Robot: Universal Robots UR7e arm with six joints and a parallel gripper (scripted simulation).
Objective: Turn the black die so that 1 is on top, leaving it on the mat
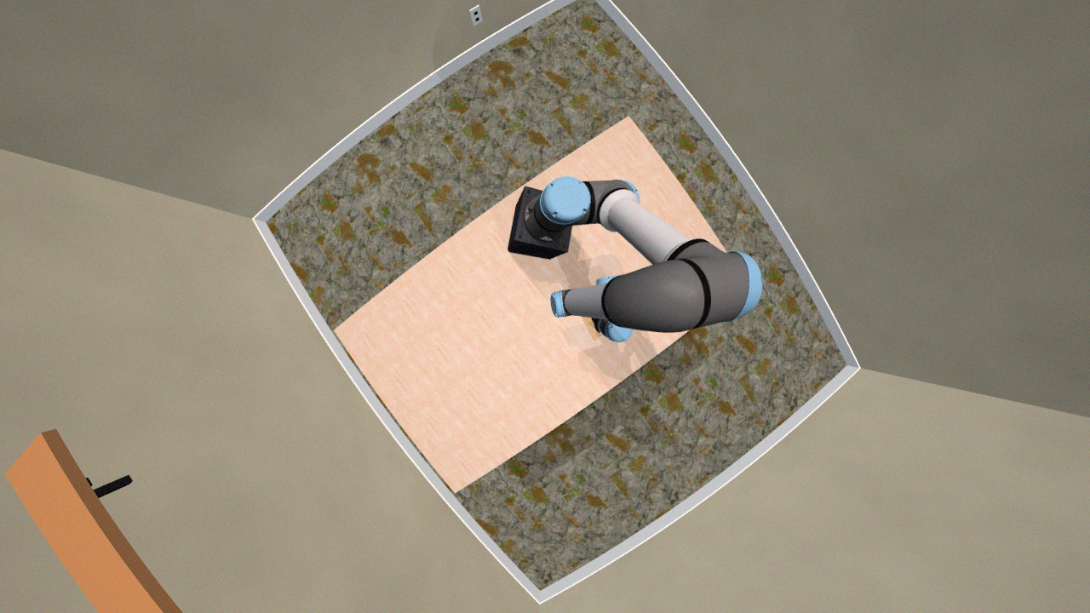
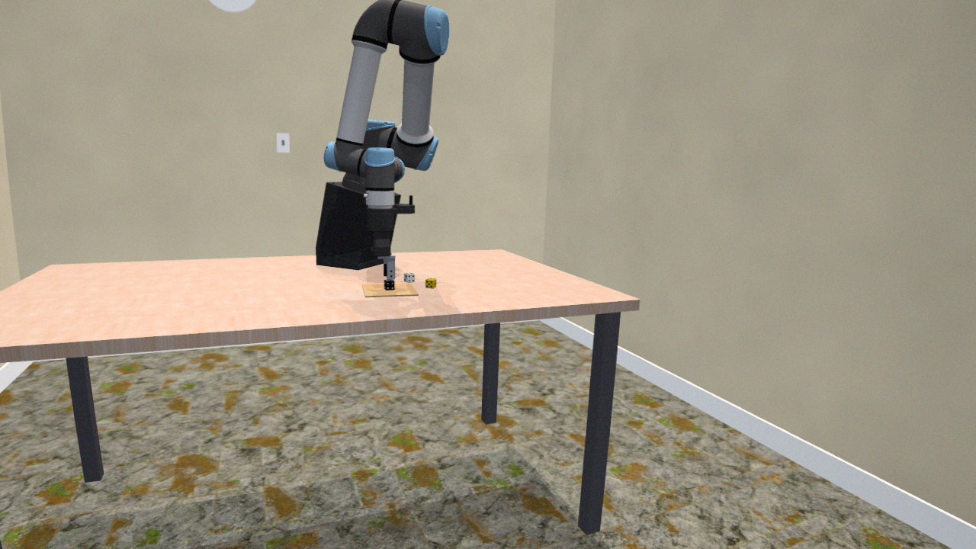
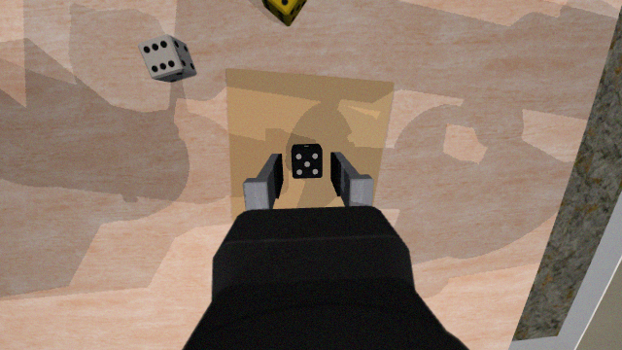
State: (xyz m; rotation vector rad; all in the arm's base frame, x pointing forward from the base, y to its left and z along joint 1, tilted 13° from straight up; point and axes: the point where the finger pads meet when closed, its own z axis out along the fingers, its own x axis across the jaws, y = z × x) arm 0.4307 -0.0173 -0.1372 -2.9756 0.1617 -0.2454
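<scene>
The black die (image 2: pixel 389 285) (image 3: pixel 306 161) lies flat on the tan mat (image 2: pixel 406 292) (image 3: pixel 253 109), with 5 on top. My gripper (image 2: pixel 390 277) (image 3: pixel 306 166) is open and points down just above the black die. In the wrist view one finger is on each side of the die, with a gap on both sides. The white die (image 2: pixel 409 277) (image 3: pixel 161 56) lies on the table off the mat, with 6 on top. The yellow die (image 2: pixel 430 283) (image 3: pixel 287 7) is also off the mat and is cut by the top edge of the wrist view. The arm hides the dice in the top view.
The wooden table (image 1: pixel 450 350) (image 2: pixel 204 293) carries the arm's black base (image 1: pixel 537 228) (image 2: pixel 345 229) behind the mat. The white and yellow dice stand beyond the mat's far edge in the wrist view. The table's edge shows at the right of that view.
</scene>
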